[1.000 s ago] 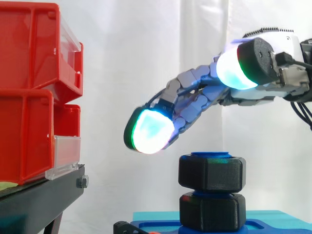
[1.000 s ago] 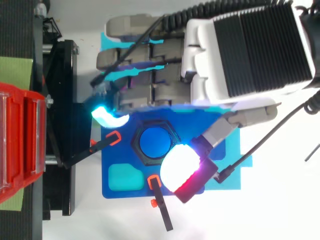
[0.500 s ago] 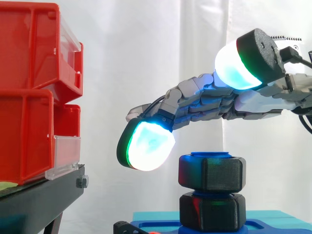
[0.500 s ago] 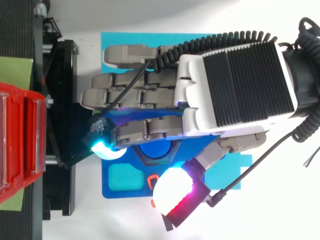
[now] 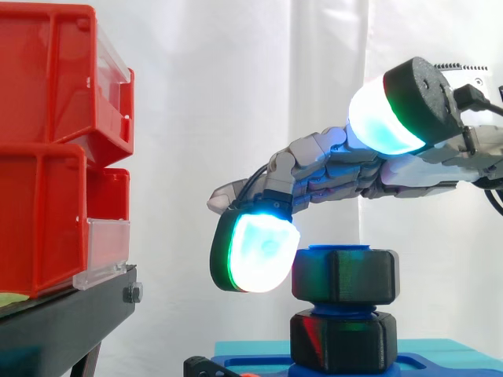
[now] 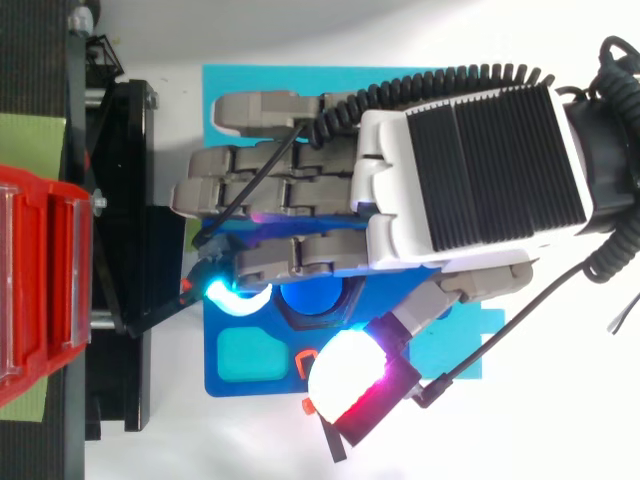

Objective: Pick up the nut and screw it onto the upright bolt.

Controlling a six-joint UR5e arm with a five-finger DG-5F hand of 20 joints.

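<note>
From the side, reaching in with the hand [image 5: 409, 169], fingers [image 5: 255, 255] loosely straight and holding nothing, lowest tip hanging just left of the nut [image 5: 343, 275], itself sitting atop the upright bolt [image 5: 342, 249]. From above, bracketing the bolt: fingers lying over one side, thumb [image 6: 348, 372] off the other.

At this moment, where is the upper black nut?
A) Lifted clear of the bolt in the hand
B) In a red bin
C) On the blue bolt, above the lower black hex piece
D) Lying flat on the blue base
C: in the side view the nut sits on the blue bolt, whose top shows just above it, over the lower black hex piece; the hand reaches across above it.
</note>
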